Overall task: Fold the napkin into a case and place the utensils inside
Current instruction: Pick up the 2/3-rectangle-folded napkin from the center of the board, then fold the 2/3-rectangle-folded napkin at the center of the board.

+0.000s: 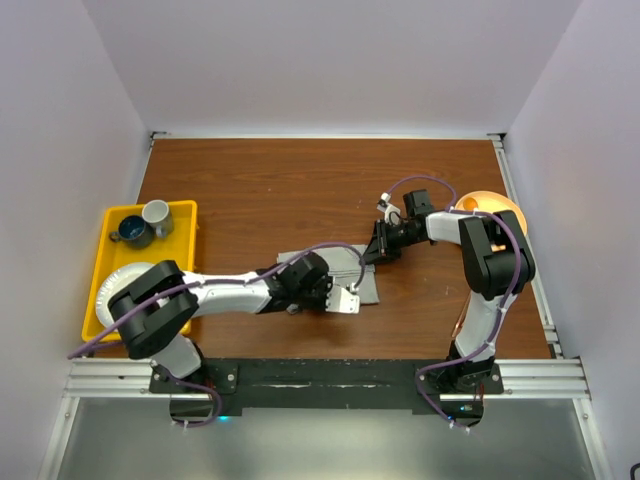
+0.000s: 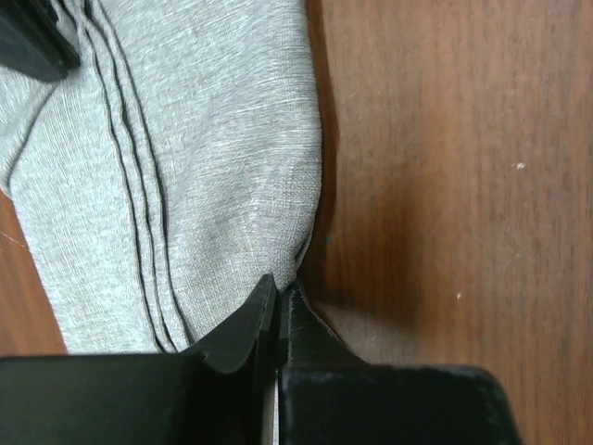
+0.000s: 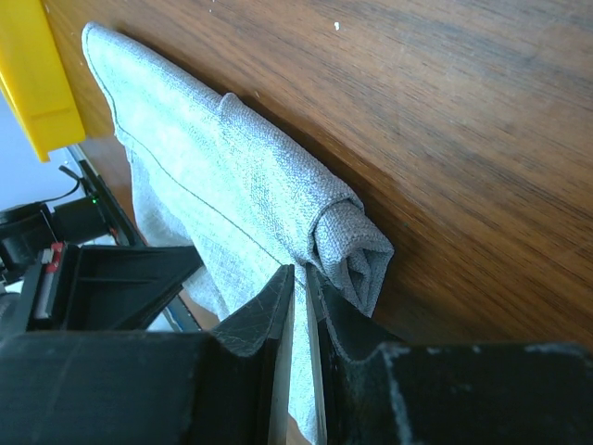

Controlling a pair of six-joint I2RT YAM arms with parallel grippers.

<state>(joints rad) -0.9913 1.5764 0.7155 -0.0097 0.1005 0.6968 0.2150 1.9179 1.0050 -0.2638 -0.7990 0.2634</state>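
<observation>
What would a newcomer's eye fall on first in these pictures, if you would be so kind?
First, the grey napkin at mid-table, partly folded, the left arm and right arm meeting over it, jaws pinched shut on its edges. Then the bright yellow tray at the left edge, holding a blue mug and a grey mug.

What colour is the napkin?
Light grey napkin, plain, with thin dark lines along its edges; best in the left wrist view.

napkin (image 1: 366,288) centre, tray (image 1: 186,214) w/ mugs (image 1: 157,217) far left
</observation>
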